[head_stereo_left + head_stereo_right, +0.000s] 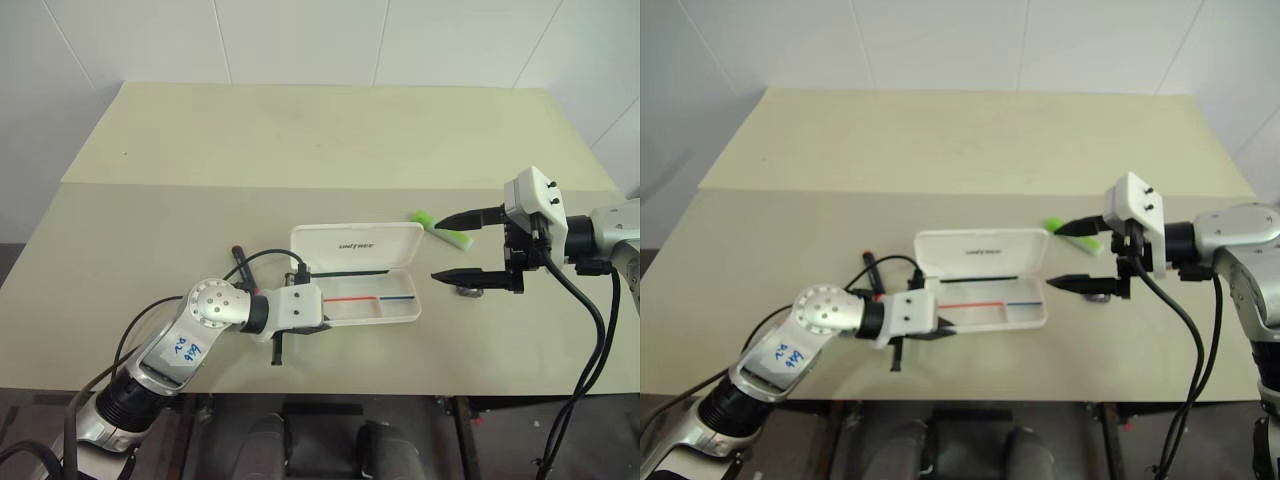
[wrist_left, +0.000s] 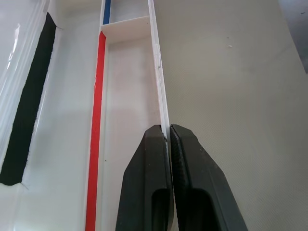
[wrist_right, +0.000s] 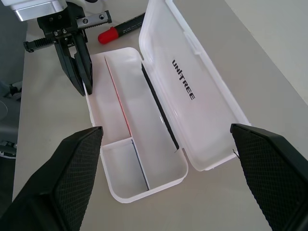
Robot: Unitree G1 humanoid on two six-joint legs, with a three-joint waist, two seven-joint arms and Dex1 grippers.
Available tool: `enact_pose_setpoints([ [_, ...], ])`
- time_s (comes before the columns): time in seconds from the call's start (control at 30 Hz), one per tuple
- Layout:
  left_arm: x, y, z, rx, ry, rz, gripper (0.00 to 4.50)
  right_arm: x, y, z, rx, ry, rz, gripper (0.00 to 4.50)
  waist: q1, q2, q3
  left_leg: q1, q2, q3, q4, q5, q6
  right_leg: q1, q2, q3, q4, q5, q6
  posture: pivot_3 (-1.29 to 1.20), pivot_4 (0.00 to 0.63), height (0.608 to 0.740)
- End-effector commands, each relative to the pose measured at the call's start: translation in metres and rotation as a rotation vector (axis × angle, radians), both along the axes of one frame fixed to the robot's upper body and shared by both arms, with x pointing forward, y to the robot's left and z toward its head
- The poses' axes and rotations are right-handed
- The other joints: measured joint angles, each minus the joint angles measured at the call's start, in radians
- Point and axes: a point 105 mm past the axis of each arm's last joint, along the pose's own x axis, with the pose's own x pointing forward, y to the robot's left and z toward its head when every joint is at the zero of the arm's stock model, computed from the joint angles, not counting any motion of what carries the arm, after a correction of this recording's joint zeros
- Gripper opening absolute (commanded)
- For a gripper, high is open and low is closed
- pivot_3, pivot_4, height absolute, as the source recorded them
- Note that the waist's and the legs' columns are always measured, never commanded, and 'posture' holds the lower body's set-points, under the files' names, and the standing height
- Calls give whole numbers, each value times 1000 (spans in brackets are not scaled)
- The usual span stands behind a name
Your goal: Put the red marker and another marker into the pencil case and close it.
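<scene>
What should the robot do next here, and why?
Probably lower the open right pincer onto the green highlighter just beneath it. The pencil case lies open and empty, the left pincer steadies its wall, and the red marker lies outside.

A bare test room, it seems: a plain beige table [image 1: 300, 130] is set against white tiled walls [image 1: 300, 40].

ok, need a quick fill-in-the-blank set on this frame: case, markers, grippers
1. The white hard-plastic pencil case lies with its lid ____.
2. The left gripper is shut on the case's ____.
3. The right gripper has its jaws ____.
4. The black-barrelled red marker lies ____ the case.

Missing: open; wall; open; outside
</scene>
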Motion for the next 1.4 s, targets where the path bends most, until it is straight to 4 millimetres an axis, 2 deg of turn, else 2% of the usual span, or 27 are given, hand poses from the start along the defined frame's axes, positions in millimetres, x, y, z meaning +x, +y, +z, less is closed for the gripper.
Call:
enact_pose_setpoints([
  [0.03, -2, -6, 9, -14, -22, -14, 839, 0, 0, 13, 2, -55, 5, 4500, 0, 0, 0, 0, 0, 0, 0, 0, 0, 0, 0, 0, 0, 0, 0, 0, 150, 740],
  [0.17, -6, -4, 10, -15, 4, -22, 2050, 1, 1, 12, 3, -56, 5, 4500, 0, 0, 0, 0, 0, 0, 0, 0, 0, 0, 0, 0, 0, 0, 0, 0, 150, 740],
  [0.27, -6, -2, 11, -15, 12, -12, 3149, 2, 1, 12, 4, -57, 6, 4500, 0, 0, 0, 0, 0, 0, 0, 0, 0, 0, 0, 0, 0, 0, 0, 0, 150, 740],
  [0.4, -6, -4, 22, -39, 6, -5, 4414, 3, 2, 12, 4, -57, 9, 4500, 0, 0, 0, 0, 0, 0, 0, 0, 0, 0, 0, 0, 0, 0, 0, 0, 150, 740],
  [0.53, -22, -2, 43, -59, 28, -36, 4471, 7, 1, 10, -2, -55, 15, 4500, -1, 0, 0, 0, 0, 0, 0, 0, 0, 0, 0, 0, 0, 0, 0, 0, 150, 740],
  [0.8, -42, 13, 61, -36, 50, -22, 4471, 16, 5, 10, -10, -55, 53, 4500, -6, 0, 0, 0, 0, 0, 0, 0, 0, 0, 0, 1, 0, 0, 0, 0, 150, 740],
  [0.87, -44, 20, 70, -51, 44, 1, 4471, 18, 6, 11, -13, -56, 64, 4500, -6, 0, 0, 0, 0, 0, 0, 0, 0, 0, 0, 1, 0, 0, 0, 0, 150, 740],
  [1.0, -52, 51, 105, -139, 37, 96, 4471, 25, 7, 13, -20, -63, 75, 4500, -8, -1, 1, 0, 1, 0, -1, 0, 0, 0, 1, 1, -1, 0, 0, 0, 150, 740],
  [1.1, -45, 85, 129, -228, 3, 278, 4471, 28, 4, 16, -24, -71, 74, 4500, -12, -1, 1, 0, 1, -1, 0, 0, -1, 0, 1, 0, 0, 0, 0, 0, 150, 740],
  [1.2, -21, 133, 138, -302, -36, 658, 4471, 35, -8, 24, -33, -111, 43, 4500, -15, -1, 1, 0, 1, 0, -1, 0, -1, 0, 1, 1, -1, 0, 0, 0, 150, 740],
  [1.23, -15, 136, 137, -325, -38, 721, 4471, 38, -12, 29, -30, -126, 33, 4500, -15, -1, 1, 0, 0, 0, 0, 0, -1, 0, 1, 1, 0, 0, 0, 0, 150, 740],
  [1.33, 2, 117, 131, -414, -30, 807, 4471, 49, -18, 38, -45, -161, 23, 4500, -7, -1, 1, 0, 0, -1, 1, 0, -1, 0, 1, 1, 1, 0, 0, 0, 150, 740],
  [1.4, 13, 123, 129, -447, -39, 931, 4471, 51, -17, 39, -54, -167, 37, 4500, -5, -3, 1, 0, 0, -1, 1, -1, -1, 0, 0, 1, 0, 0, 1, 0, 150, 740],
])
